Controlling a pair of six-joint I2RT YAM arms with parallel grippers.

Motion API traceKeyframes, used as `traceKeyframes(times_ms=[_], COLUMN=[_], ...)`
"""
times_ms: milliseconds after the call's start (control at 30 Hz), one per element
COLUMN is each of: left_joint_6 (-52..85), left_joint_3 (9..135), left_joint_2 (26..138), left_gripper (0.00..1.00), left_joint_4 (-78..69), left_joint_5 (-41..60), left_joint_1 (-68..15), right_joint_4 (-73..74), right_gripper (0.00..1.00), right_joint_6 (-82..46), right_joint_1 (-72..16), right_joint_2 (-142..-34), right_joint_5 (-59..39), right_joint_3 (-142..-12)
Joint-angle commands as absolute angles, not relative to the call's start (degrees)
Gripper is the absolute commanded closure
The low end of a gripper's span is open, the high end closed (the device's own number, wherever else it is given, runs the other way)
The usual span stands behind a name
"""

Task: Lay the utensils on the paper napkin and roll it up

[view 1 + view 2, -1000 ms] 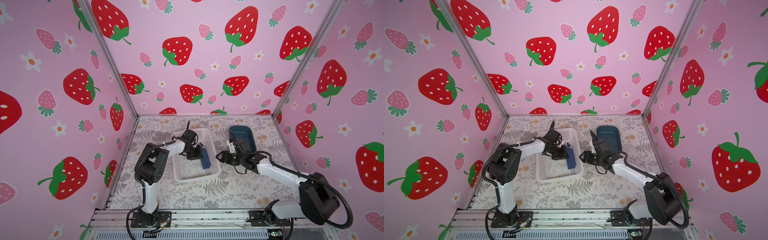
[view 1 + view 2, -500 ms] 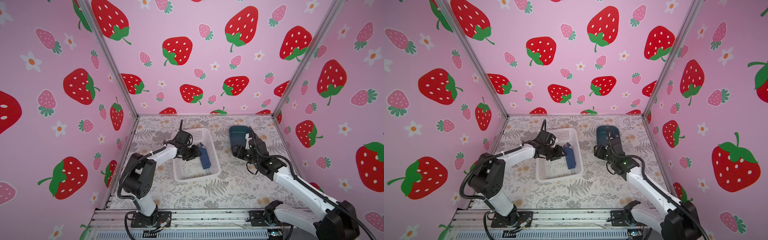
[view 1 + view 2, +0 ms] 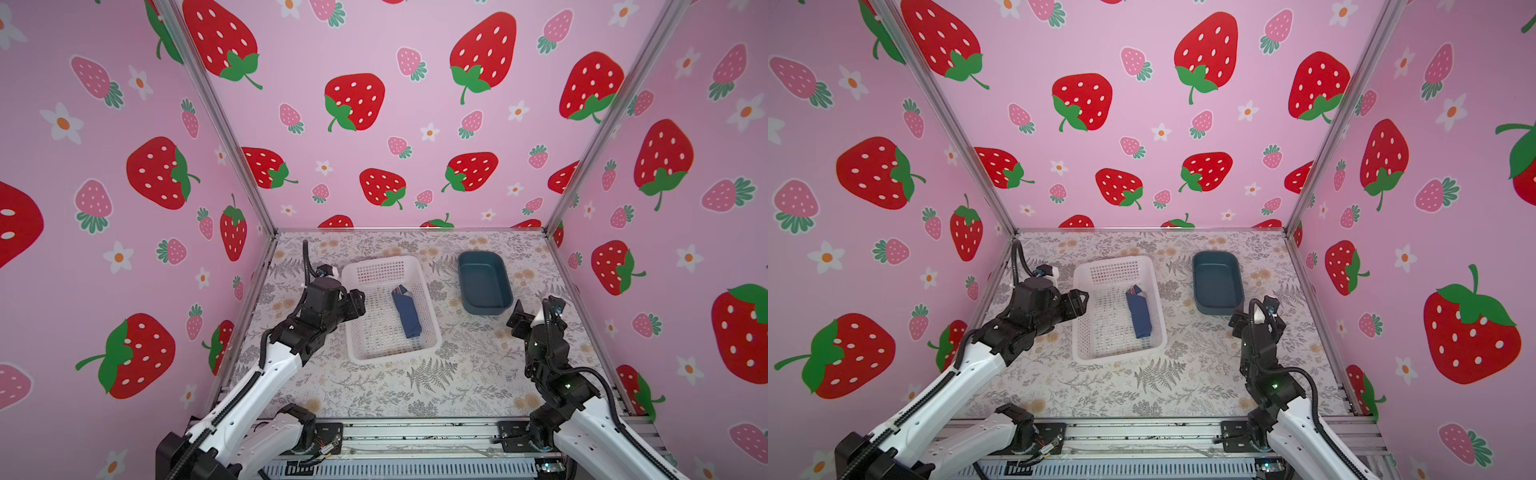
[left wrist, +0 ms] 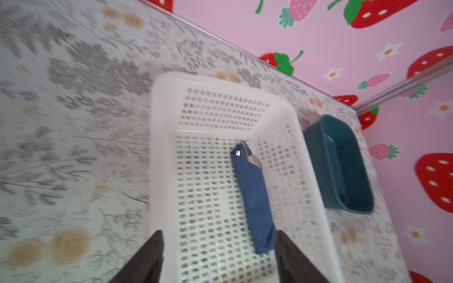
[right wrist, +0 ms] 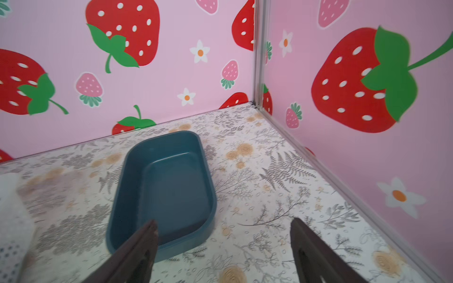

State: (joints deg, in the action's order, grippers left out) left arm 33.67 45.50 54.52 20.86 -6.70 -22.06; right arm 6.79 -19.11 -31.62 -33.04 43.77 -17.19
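Observation:
The dark blue paper napkin [image 3: 408, 316] [image 3: 1140, 316] [image 4: 253, 196] lies rolled up lengthwise in the right half of a white perforated basket [image 3: 390, 358] [image 3: 1117, 358] [image 4: 161, 171]. Silver tips of the utensils [image 4: 253, 160] stick out of its far end; the rest of them is hidden inside the roll. My left gripper [image 3: 358, 302] [image 3: 1079, 303] [image 4: 219, 235] hangs open over the basket's left rim, apart from the roll and holding nothing. My right gripper [image 3: 536, 308] [image 3: 1256, 319] [image 5: 223, 221] is open and empty over the table at the right, beside the near end of the teal tray.
An empty teal plastic tray [image 3: 486, 309] [image 3: 1219, 309] [image 5: 120, 186] [image 4: 316, 159] stands right of the basket. Pink strawberry walls enclose the floral table on three sides. An aluminium rail [image 3: 415, 436] runs along the front edge.
The left gripper has opened and drawn back from the roll to the basket's left rim. The right gripper has opened and swung away from the basket to the right side.

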Motion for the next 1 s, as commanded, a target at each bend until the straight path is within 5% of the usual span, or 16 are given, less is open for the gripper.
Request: traceKeyframes(times_ms=[0, 133, 533, 967], left_joint_6=[30.48, 28.43, 17.48, 10.23], left_joint_3=[41.88, 40.44, 27.24, 24.06], left_joint_2=[50.24, 49.44, 61.56, 76.31], left_gripper=[0.17, 0.01, 0.01, 0.01], left_joint_4=[24.65, 26.47, -6.12, -32.61], left_joint_5=[-21.68, -29.89, -40.57, -25.33], left_joint_1=[-19.77, -14.41, -6.87, -2.99], right_joint_4=[16.72, 22.1, 52.28, 76.41], right_gripper=[0.13, 0.09, 0.08, 0.07], right_joint_6=[-9.31, -8.19, 0.15, 0.21], right_joint_1=[-29.74, -26.66, -16.0, -9.3], right_joint_2=[-37.93, -49.55, -66.11, -79.66], right_joint_5=[47.14, 45.11, 24.82, 15.72], right_joint_3=[-14.74, -14.4, -9.43, -7.59])
